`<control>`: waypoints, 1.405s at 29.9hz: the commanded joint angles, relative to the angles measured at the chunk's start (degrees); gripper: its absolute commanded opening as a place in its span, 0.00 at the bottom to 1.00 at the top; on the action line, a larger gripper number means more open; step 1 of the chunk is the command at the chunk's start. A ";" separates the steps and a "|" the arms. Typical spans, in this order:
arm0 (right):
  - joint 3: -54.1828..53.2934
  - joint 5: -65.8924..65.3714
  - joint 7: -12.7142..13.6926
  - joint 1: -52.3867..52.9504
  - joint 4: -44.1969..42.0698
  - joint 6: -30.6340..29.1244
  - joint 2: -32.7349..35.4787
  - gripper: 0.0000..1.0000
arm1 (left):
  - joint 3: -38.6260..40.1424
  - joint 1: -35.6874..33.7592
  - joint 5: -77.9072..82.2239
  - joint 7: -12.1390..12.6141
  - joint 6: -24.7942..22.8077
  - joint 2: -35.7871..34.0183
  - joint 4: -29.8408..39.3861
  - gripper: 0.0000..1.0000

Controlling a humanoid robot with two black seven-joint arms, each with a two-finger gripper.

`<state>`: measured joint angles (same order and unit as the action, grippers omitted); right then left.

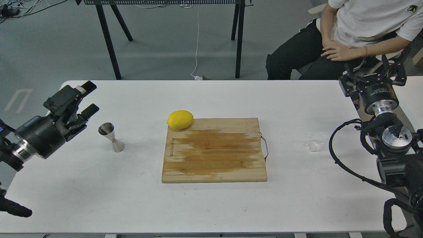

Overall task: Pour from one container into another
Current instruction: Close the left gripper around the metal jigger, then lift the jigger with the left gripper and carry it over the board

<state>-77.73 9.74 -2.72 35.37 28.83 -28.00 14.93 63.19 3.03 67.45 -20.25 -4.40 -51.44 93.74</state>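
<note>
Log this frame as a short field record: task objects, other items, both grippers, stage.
source: small clear glass cup, upright on the white table, right of the board
target: shiny steel hourglass jigger, upright, left of the board
other: yellow lemon at the far left corner of the wooden cutting board
left gripper: open, empty, high above the table
right gripper: open, holding nothing
stage: pouring not begun
</note>
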 commanded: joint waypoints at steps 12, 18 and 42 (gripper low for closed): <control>0.03 -0.07 0.00 -1.44 -0.18 0.00 1.85 1.00 | -10.89 -2.23 56.46 -4.10 27.77 8.36 -26.21 0.87; 0.21 -0.07 0.00 -1.70 -0.09 0.00 1.77 1.00 | -15.89 -9.62 57.55 -4.19 30.50 15.92 -42.74 0.83; 2.93 -0.07 0.00 -2.32 1.49 0.00 3.09 1.00 | -20.03 -23.42 54.37 -4.54 31.92 29.90 -63.94 0.55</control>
<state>-74.79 9.67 -2.72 33.07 30.29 -28.00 18.00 43.24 -19.85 121.80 -24.64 27.99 -22.24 30.63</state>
